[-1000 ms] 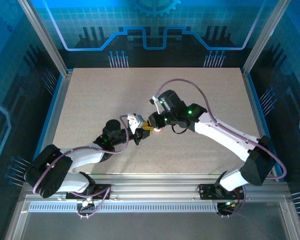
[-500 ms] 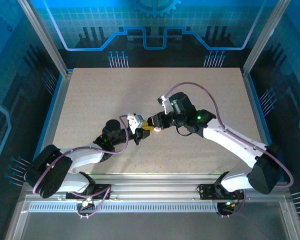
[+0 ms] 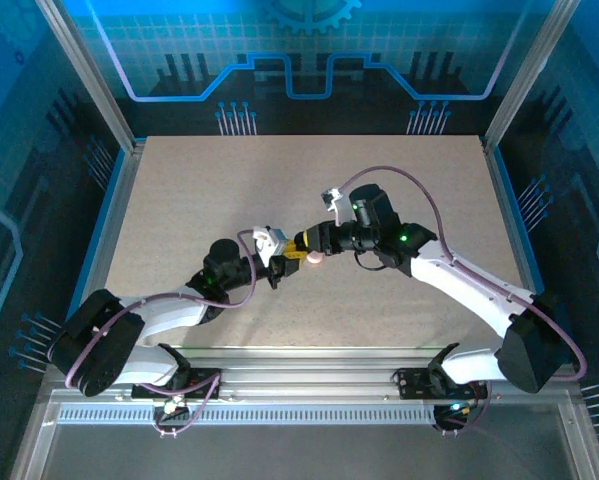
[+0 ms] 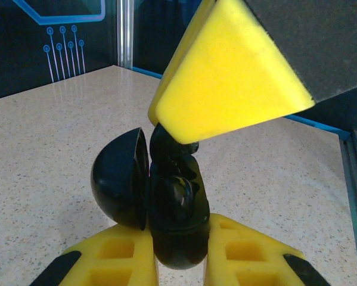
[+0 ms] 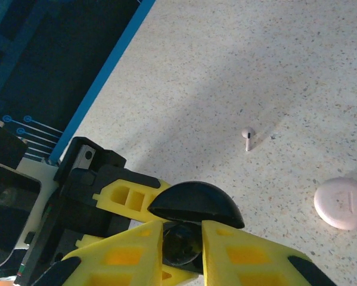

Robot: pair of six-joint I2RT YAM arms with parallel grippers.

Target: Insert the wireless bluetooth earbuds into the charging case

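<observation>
A pale pink round charging case (image 5: 342, 203) lies shut on the table, and in the top view the charging case (image 3: 318, 257) sits just beside both grippers. One tiny pink earbud (image 5: 247, 138) lies on the table beyond it; the other earbud is out of view. My left gripper (image 4: 179, 238) is shut on a black round clamshell (image 4: 175, 202) with its lid (image 4: 118, 182) swung open. My right gripper (image 5: 182, 238) reaches down onto that clamshell, its fingers (image 4: 226, 77) pressed on a small black piece at the open body. The two grippers meet at mid-table (image 3: 291, 254).
The sandy tabletop (image 3: 399, 190) stretches free behind and to both sides of the grippers. A blue rail and dark wall (image 5: 89, 89) border the table. My left gripper's black mount (image 5: 77, 173) sits close under the right fingers.
The right arm's wrist has swung out to the right and turned, while its fingertips stayed at the black clamshell. The left arm and the pink case have not moved.
</observation>
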